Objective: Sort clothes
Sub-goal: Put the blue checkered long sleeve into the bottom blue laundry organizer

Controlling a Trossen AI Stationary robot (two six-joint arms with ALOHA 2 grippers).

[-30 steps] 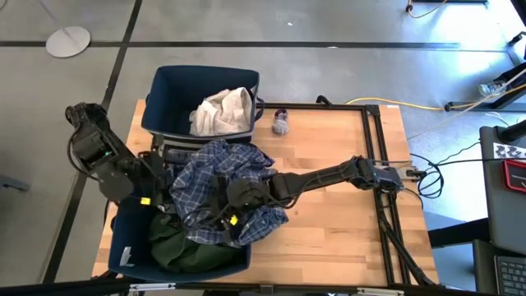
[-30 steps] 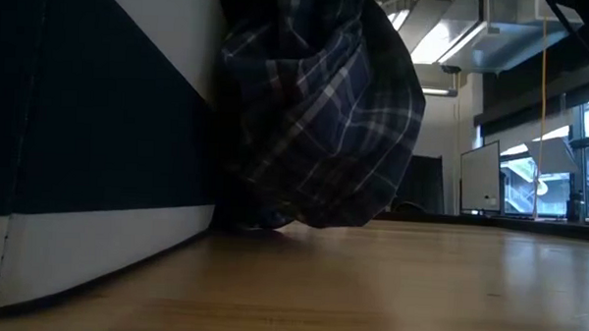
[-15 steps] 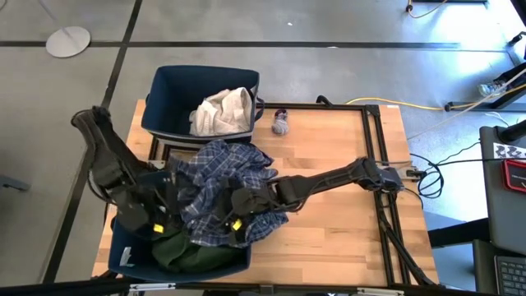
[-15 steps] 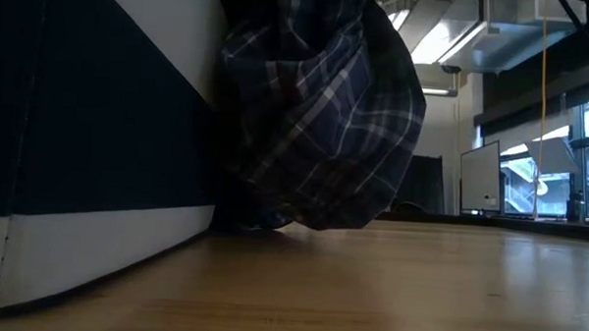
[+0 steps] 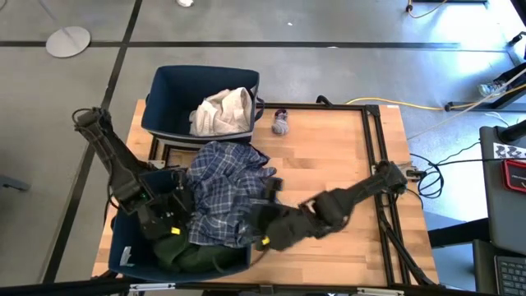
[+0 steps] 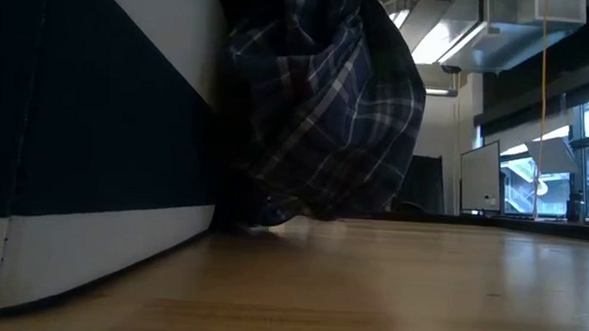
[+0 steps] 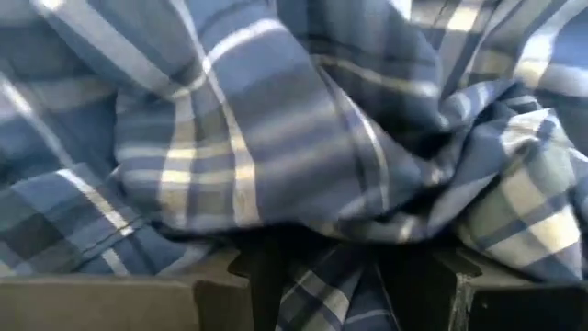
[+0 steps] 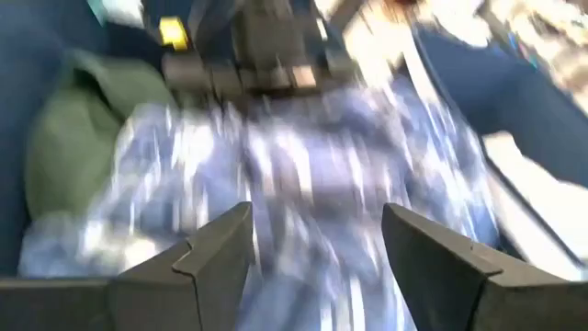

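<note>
Half of the crumpled blue plaid shirt point(image 5: 223, 191) was draped over the near navy bin point(image 5: 123, 242); not clamped by the left gripper point(image 5: 182, 215), right gripper point(image 5: 256, 233) spread apart, it could be slid back onto the table.

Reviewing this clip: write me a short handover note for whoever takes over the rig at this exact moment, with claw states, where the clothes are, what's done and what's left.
Left claw: buried against the blue plaid shirt at the near bin; its fingers are hidden.
Right claw: open, empty, just right of the plaid shirt and facing it.
Plaid shirt: draped over the near bin's right rim, partly hanging onto the table.
Dark green garment: in the near bin.
White garment: in the far bin.
Small sock: lying on the table beside the far bin.
Done: green and white garments binned.
Left: get the plaid shirt fully in, then the sock.
</note>
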